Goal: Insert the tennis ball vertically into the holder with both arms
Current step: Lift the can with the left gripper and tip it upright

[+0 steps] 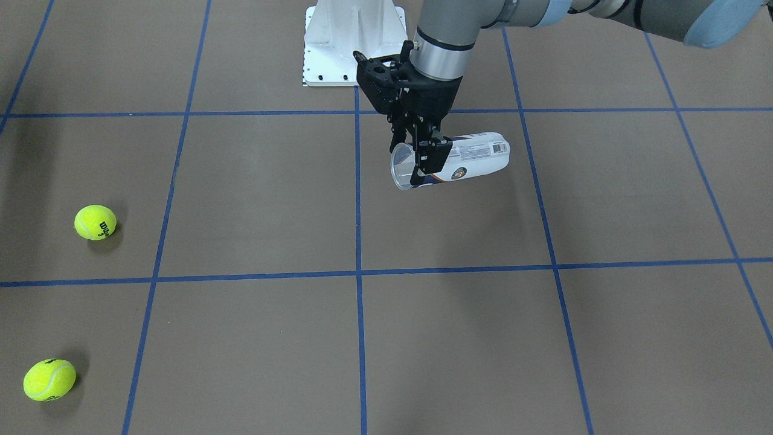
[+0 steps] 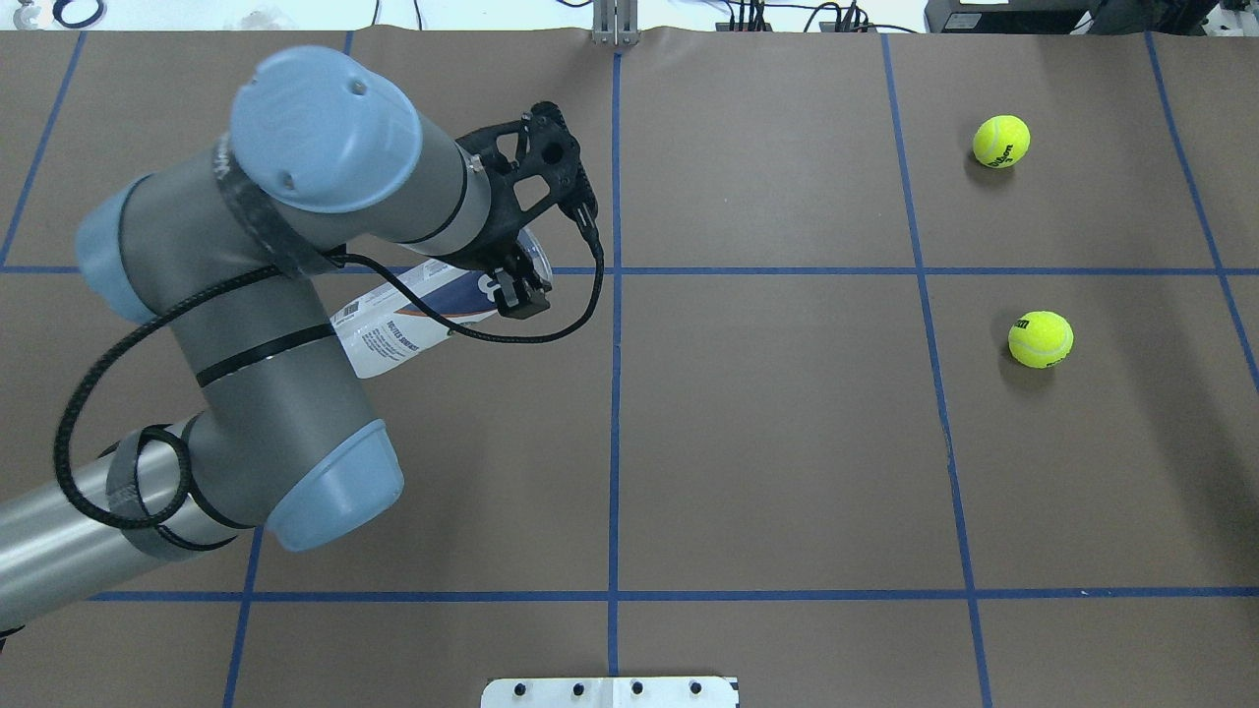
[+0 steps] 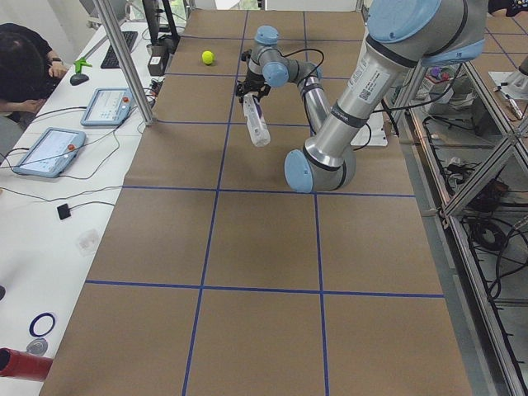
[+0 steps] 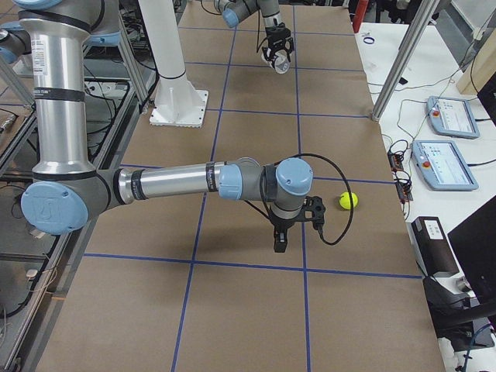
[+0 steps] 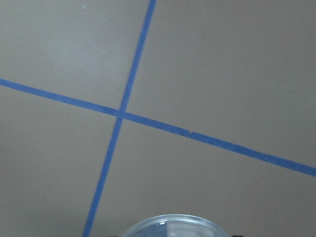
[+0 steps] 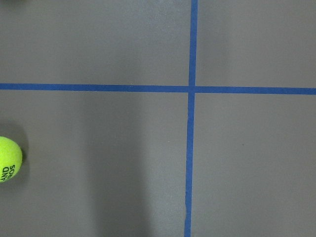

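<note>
We log the left end effector (image 1: pixel 430 160) clamped on the holder (image 1: pixel 477 154) near its open mouth. It is off the table (image 1: pixel 241 199), long axis tilted, base toward 8 o'clock in the overhead view. Right end effector (image 4: pixel 279 246) hangs nearer a tennis ball (image 4: pixel 349 200), at its 2 o'clock in the right-side view — its fingers are apart.

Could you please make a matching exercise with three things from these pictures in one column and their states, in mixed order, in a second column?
Things:
1. holder
2. left gripper
3. tennis balls

States:
a. lying loose on the table
b. held off the table, tilted
c. shut on the holder near its open end

Pairs: 1-b, 2-c, 3-a.
</note>
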You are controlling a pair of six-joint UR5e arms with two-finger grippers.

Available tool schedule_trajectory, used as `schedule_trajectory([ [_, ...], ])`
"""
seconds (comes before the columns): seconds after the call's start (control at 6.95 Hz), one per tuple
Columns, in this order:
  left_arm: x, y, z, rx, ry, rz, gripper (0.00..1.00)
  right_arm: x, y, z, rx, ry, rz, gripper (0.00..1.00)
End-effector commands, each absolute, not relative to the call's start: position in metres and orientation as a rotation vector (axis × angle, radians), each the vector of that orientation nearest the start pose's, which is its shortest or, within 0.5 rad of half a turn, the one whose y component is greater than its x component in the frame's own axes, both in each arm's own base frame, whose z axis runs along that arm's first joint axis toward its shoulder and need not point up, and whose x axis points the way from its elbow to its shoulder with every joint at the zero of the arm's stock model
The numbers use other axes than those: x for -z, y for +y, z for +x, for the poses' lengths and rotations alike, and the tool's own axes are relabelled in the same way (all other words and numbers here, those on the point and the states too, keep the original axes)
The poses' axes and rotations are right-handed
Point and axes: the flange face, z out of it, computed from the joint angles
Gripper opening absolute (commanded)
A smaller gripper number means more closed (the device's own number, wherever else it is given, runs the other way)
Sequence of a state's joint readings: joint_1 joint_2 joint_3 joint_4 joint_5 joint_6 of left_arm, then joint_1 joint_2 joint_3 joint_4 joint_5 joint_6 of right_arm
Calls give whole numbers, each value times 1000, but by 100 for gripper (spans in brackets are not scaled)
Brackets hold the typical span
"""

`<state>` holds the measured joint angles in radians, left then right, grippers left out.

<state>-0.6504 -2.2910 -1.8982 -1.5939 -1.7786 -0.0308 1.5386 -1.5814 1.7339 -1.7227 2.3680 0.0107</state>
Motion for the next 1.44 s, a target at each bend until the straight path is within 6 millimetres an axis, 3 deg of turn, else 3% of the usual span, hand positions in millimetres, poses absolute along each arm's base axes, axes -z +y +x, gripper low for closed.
schedule_trajectory([
  [0.0,-80,-464,385,-530,861,1098,43,-589,-491,46,26,-798,-4,99],
  [0.29,-131,-474,383,-248,1062,1269,43,-585,-497,46,29,-796,5,99],
  [0.43,-165,-484,399,-132,1126,1388,43,-584,-497,46,30,-796,6,99],
  [0.72,-222,-465,445,53,1218,1532,42,-582,-499,46,31,-796,9,99],
  [1.01,-246,-443,466,94,1296,1578,39,-582,-499,46,31,-796,9,99],
  [1.29,-249,-430,479,27,1254,1610,38,-582,-499,46,31,-796,9,99],
])
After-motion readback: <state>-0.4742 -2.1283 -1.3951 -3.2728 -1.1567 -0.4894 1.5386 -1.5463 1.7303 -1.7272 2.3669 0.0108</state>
